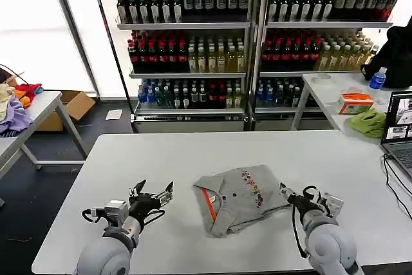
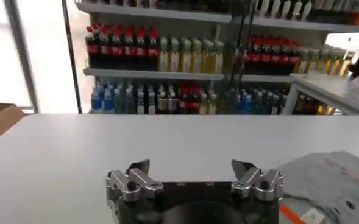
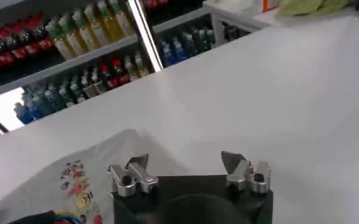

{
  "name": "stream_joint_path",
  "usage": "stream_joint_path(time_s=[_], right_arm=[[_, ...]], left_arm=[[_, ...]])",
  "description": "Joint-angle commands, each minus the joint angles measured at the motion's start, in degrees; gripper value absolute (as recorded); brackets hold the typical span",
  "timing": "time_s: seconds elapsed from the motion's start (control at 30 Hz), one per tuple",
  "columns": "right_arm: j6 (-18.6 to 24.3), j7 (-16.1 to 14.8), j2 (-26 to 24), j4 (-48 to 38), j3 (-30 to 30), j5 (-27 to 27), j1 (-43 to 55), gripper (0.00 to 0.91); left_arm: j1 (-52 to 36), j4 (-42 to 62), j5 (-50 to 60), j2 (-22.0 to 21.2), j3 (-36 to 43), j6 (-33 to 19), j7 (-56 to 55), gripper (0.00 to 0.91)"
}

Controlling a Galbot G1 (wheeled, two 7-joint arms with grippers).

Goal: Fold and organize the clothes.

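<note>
One of the clothes, a light grey shirt (image 1: 239, 203), lies loosely bunched at the middle of the white table (image 1: 193, 152). It has a multicoloured chest print and an orange-red stripe (image 1: 209, 203). My left gripper (image 1: 155, 189) hovers open a little to the shirt's left, holding nothing. The left wrist view has this gripper (image 2: 190, 165) over bare table, with the shirt (image 2: 334, 182) off to one side. My right gripper (image 1: 295, 192) is open at the shirt's right edge. From the right wrist, that gripper (image 3: 185, 159) sits just beside the shirt (image 3: 88, 176), with nothing between its fingers.
Shelves of drink bottles (image 1: 193, 43) stand behind the table. A side table at the right carries a laptop (image 1: 399, 130), a lime-green cloth (image 1: 370, 122), an orange box (image 1: 355, 102) and a water bottle (image 1: 377, 80). Cables (image 1: 393, 178) trail over the right edge. Coloured fabrics (image 1: 14, 104) lie on a left table.
</note>
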Motion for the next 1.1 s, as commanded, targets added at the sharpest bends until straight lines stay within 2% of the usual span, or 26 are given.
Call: stream_joint_path(time_s=[0.03, 0.27, 0.37, 0.6, 0.67, 0.7, 0.83, 0.9, 1.1], right_arm=[[-0.41, 0.79, 0.34, -7.55, -4.89, 8.07, 10.07, 0.836], [-0.48, 0.71, -0.80, -12.56, -7.01, 10.92, 17.10, 0.816], [-0.46, 0.26, -0.35, -14.33, -7.72, 11.00, 19.07, 0.786], [-0.40, -0.32, 0.32, -17.37, -9.01, 10.59, 20.75, 0.786], [-0.40, -0.38, 0.69, -18.22, -9.42, 10.29, 21.31, 0.766], [-0.40, -0.35, 0.87, -18.54, -9.60, 10.18, 21.46, 0.715], [-0.39, -0.37, 1.11, -19.70, -10.78, 9.32, 21.69, 0.665], [-0.38, -0.43, 1.22, -19.91, -10.92, 9.16, 21.57, 0.584], [-0.40, -0.69, 1.33, -19.86, -11.29, 8.70, 20.93, 0.584]], left_arm=[[1.18, 0.71, 2.15, 0.10, -0.46, 0.11, -0.08, 0.907], [2.02, 1.35, 2.57, -0.48, -0.11, 0.13, -0.04, 0.907], [2.68, 1.73, 3.13, -0.85, -0.09, 0.11, 0.16, 0.907], [3.08, 1.78, 3.23, -0.95, -0.28, 0.13, 0.19, 0.907], [3.02, 1.82, 3.16, -0.81, -0.31, 0.12, 0.18, 0.907], [3.03, 1.82, 3.16, -0.79, -0.33, 0.12, 0.17, 0.907], [2.99, 1.70, 3.09, -0.79, -0.32, 0.12, 0.15, 0.907], [2.92, 1.76, 3.03, -0.79, -0.32, 0.12, 0.15, 0.907], [2.65, 1.99, 2.78, -0.78, -0.31, 0.13, 0.08, 0.907]])
